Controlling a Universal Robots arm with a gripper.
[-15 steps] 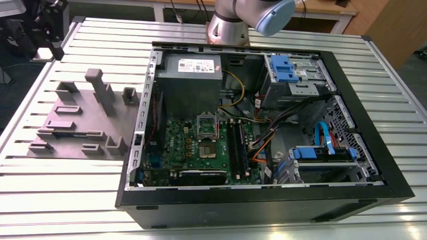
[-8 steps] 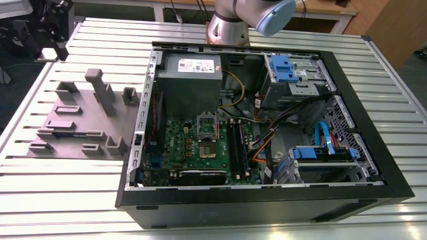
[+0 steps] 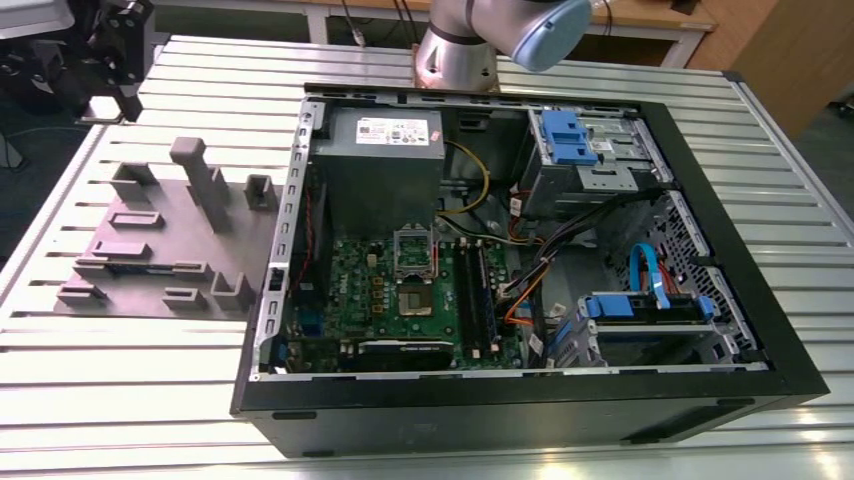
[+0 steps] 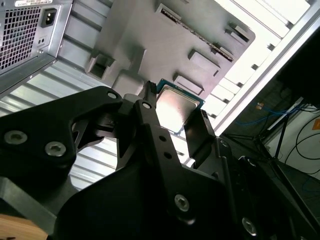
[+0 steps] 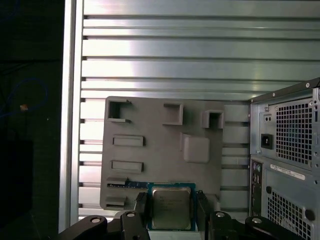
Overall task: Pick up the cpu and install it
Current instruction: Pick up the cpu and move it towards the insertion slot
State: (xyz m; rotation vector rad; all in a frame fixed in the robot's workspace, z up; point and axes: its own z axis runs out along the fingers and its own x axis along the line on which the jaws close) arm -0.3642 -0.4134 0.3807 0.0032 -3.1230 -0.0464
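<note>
cpu [image 5: 171,209] apparently between the jaws

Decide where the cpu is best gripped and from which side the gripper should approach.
Grip the cpu by two opposite thin edges, approaching square to its flat silvery top. A thin square plate probably offers parallel faces only there. In both wrist views the gripper is shut on those edges.

The cpu [image 5: 171,209] had a silvery metal top with a soft sheen and a green edge. The gripper [image 4: 174,104] had matt black fingers [image 4: 150,120] and bright metal screws. The fixture [image 5: 155,150] was dull grey plastic, the table [image 5: 165,50] ribbed, shiny aluminium, the computer case [image 5: 292,130] perforated grey sheet metal
</note>
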